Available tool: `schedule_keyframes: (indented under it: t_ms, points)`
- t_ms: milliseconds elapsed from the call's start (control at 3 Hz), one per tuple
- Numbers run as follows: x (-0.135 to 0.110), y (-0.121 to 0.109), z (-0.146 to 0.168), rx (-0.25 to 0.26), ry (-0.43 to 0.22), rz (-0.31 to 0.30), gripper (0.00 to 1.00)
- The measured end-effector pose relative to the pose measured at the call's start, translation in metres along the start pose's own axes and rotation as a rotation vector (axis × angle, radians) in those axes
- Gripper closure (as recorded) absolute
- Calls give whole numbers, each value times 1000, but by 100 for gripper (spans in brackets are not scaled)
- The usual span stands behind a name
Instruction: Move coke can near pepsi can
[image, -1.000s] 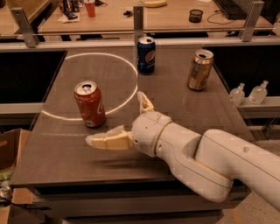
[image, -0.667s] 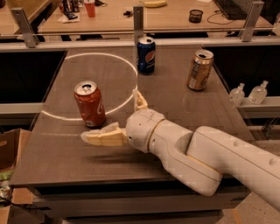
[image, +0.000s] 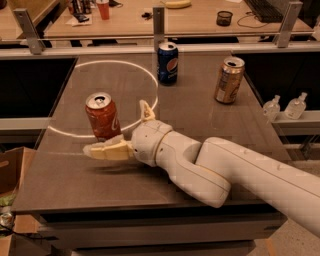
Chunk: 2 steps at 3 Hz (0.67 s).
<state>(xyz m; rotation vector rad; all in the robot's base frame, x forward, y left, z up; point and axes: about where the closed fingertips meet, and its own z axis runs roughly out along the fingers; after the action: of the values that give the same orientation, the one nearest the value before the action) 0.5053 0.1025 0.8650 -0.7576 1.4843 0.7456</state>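
Office desks lie beyond the tabletop (image: 200, 107), where the coke can (image: 102, 116) stands at 9 o'clock, well apart from the pepsi can (image: 167, 62) at 12, with the end effector (image: 116, 127) spread open just beside it, so grasp and carry are not yet done.

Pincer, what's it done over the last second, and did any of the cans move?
The pincer slid left toward the coke can. Its open fingers now sit either side of the can, one in front and one behind to the right, with no grip taken yet. The coke can, pepsi can and gold can stayed put.
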Motion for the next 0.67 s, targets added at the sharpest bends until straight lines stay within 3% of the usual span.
schedule_keyframes:
  t_ms: [333, 667]
  points:
    - [2, -3, 21, -18, 4, -6, 0]
    - [3, -5, 41, -43, 8, -26, 18]
